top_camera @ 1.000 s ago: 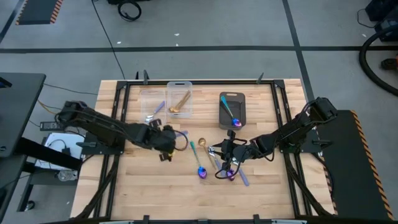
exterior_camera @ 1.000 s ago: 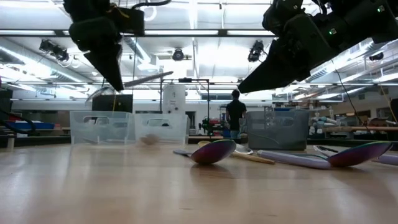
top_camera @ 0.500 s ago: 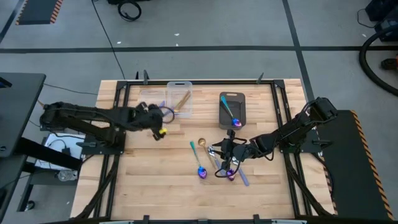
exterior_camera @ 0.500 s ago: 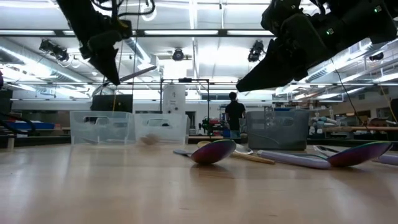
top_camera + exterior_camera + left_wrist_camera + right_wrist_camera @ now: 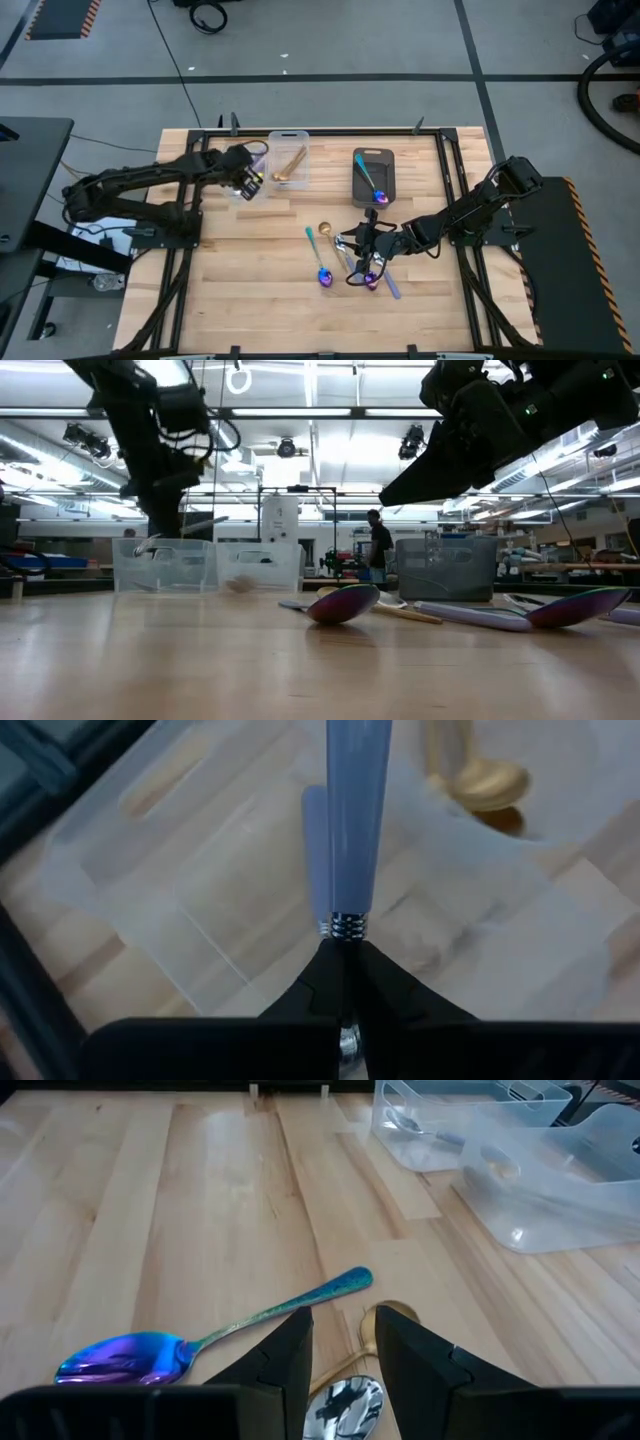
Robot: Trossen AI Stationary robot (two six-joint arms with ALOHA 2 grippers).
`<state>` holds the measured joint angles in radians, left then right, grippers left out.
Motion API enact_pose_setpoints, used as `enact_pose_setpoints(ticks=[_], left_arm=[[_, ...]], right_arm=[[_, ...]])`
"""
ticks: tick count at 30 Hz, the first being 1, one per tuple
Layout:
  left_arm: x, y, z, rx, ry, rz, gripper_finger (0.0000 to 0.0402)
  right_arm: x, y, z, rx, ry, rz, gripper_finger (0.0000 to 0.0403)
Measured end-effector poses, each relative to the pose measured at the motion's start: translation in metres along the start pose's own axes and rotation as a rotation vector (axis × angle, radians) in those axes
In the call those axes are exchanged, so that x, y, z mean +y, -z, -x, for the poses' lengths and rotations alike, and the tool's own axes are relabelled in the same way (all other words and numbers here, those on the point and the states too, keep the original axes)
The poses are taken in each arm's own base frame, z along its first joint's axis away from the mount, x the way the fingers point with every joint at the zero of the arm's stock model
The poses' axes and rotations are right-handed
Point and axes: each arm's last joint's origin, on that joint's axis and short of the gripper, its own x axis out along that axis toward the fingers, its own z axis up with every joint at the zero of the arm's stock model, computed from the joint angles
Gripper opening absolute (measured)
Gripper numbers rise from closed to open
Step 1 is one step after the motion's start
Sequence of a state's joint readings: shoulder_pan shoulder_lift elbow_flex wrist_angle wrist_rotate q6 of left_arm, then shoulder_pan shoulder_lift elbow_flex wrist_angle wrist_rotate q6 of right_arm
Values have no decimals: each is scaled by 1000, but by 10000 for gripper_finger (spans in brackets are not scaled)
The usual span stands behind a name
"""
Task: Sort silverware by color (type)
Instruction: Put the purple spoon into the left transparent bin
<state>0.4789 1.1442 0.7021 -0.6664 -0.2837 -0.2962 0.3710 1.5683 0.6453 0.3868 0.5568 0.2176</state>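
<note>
My left gripper (image 5: 248,182) is over the left clear bin (image 5: 238,158), shut on a silver spoon with a lavender handle (image 5: 355,820). Another lavender-handled spoon (image 5: 314,850) lies in that bin, and gold spoons (image 5: 290,165) lie in the clear bin beside it. My right gripper (image 5: 345,1365) is open, hovering above the loose spoons in the table's middle. There I see an iridescent spoon with a teal handle (image 5: 200,1345), a gold spoon (image 5: 385,1320) and a silver bowl (image 5: 345,1405). Another iridescent spoon (image 5: 376,187) lies in the dark grey bin (image 5: 373,160). My left gripper pinches the lavender-handled spoon between its two fingers at the neck (image 5: 345,926), where the handle meets the metal. The fingers come from above, across the spoon. The spoon is lifted clear and sits nearly level above the bin, its handle (image 5: 205,522) sticking out sideways.
More spoons lie on the wood around the right gripper: an iridescent one (image 5: 320,262), a gold one (image 5: 325,230) and a lavender handle (image 5: 391,288). A black frame rail (image 5: 320,131) runs round the table. A person (image 5: 380,545) stands far behind the table.
My left gripper has carried the lavender-handled spoon from the table's middle toward the far left, ending over the left clear bin, and has come down closer to it. The spoon has stayed lifted in the shut fingers. The right arm has kept still.
</note>
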Motion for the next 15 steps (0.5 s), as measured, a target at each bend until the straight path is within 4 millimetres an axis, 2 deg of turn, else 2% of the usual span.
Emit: enact_pose_setpoints(ticks=[5,9,15], left_arm=[[16,6,-14,43,18,85,18],[21,9,-18,73,53,135,18],[20,11,-17,107,93,188,67]], right_arm=[[0,0,0,-1,0,-1,122],[0,0,0,-1,0,-1,122],[0,0,0,-1,-1,1,122]])
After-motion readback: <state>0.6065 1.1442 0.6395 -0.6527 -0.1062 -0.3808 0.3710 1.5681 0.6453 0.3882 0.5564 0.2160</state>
